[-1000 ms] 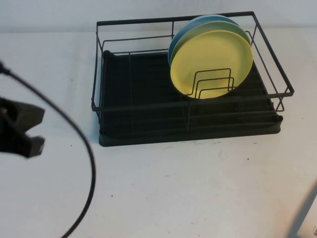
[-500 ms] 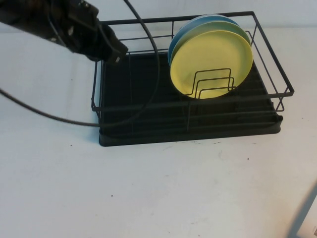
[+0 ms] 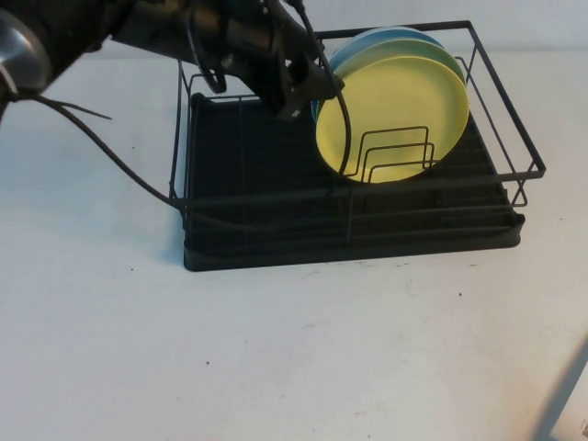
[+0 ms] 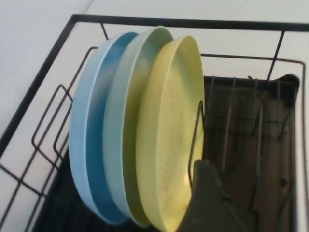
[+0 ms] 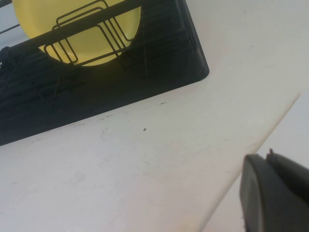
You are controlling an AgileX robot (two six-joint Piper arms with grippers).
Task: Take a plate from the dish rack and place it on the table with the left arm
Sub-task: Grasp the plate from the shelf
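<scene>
Hiding most of itself, the right claw (image 5: pixel 275 193) shows only one dark finger at the table (image 3: pixel 303 358) edge, its opening indiscernible. The dish rack (image 3: pixel 276 230) holds the plate (image 3: pixel 395 115) upright before blue-green plates (image 3: pixel 335 69). The left claw (image 3: pixel 308 87), grip unreadable, hangs just beside the plate's rim.
</scene>
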